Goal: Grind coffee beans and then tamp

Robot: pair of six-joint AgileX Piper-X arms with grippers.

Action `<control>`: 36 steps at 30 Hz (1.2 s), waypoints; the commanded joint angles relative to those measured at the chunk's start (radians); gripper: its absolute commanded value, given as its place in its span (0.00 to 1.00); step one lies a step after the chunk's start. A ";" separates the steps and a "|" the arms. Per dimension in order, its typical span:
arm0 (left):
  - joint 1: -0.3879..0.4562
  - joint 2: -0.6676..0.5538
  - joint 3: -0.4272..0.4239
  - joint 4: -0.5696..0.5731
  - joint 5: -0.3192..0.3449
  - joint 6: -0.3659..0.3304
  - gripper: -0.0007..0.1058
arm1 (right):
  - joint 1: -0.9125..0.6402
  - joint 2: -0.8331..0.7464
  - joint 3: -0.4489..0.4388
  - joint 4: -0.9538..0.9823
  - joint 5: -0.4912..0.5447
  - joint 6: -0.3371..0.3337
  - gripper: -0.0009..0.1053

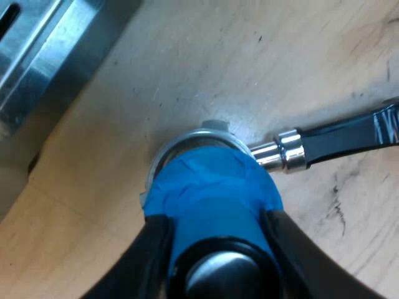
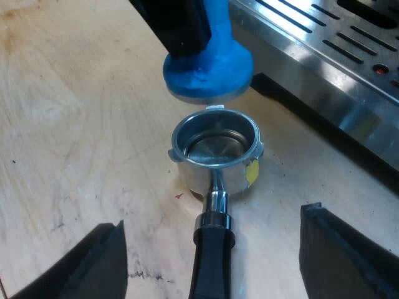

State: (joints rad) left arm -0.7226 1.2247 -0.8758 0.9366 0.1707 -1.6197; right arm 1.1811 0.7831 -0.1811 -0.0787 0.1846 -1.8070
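A blue-taped tamper [image 1: 212, 199] hangs just above the metal holder [image 1: 187, 138], with my left gripper [image 1: 215, 233] shut on its body. From the right wrist, the tamper [image 2: 209, 71] hovers a little above the holder's far rim and does not touch it. The holder [image 2: 215, 146] lies on the wooden table, and its basket shows bare shiny metal inside. Its dark handle [image 2: 212, 268] runs between the fingers of my right gripper [image 2: 212, 227], which is open wide, with neither finger touching it. The left gripper [image 2: 181, 25] grips the tamper from above.
The espresso machine's steel drip tray [image 2: 324, 62] with its slotted grate stands close behind the holder, and its edge [image 1: 43, 56] lies near the tamper. The wooden tabletop [image 2: 75, 124] spreads out on the holder's other side.
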 commanded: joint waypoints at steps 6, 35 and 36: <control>-0.007 0.043 -0.002 -0.020 0.005 -0.017 0.01 | 0.000 -0.008 -0.003 -0.014 -0.010 -0.008 0.58; -0.007 0.117 -0.001 -0.051 0.021 -0.024 0.01 | 0.000 -0.008 -0.003 -0.014 -0.010 -0.008 0.58; -0.007 0.117 -0.001 -0.051 0.021 -0.024 0.01 | 0.000 -0.008 -0.003 -0.014 -0.010 -0.008 0.58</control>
State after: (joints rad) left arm -0.7226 1.3424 -0.8758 0.8904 0.1868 -1.6388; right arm 1.1811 0.7831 -0.1811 -0.0787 0.1846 -1.8070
